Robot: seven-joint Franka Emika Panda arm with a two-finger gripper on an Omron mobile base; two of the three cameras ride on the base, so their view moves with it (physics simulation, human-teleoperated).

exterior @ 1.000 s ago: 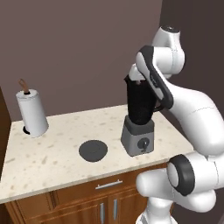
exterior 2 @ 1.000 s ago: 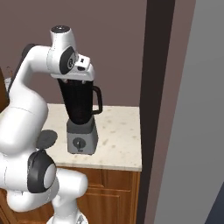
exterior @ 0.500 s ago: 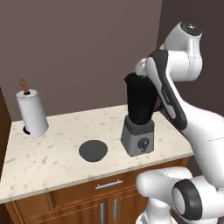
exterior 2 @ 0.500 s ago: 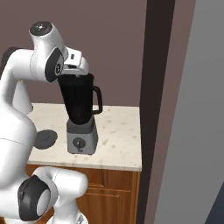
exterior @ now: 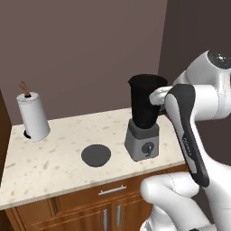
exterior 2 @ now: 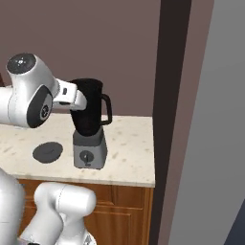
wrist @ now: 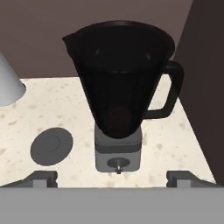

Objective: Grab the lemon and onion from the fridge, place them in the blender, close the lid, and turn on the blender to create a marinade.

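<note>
Blender (wrist: 118, 109) upright on counter (wrist: 175, 144) | lid (wrist: 51, 146) beside base | end effector (wrist: 111, 178) spread

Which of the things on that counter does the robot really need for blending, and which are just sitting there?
Needed for the job:
- blender, its jar open
- lid, lying flat on the counter left of the blender

Just lying about:
- paper-towel roll at the counter's far left
- wooden cabinet below
</note>
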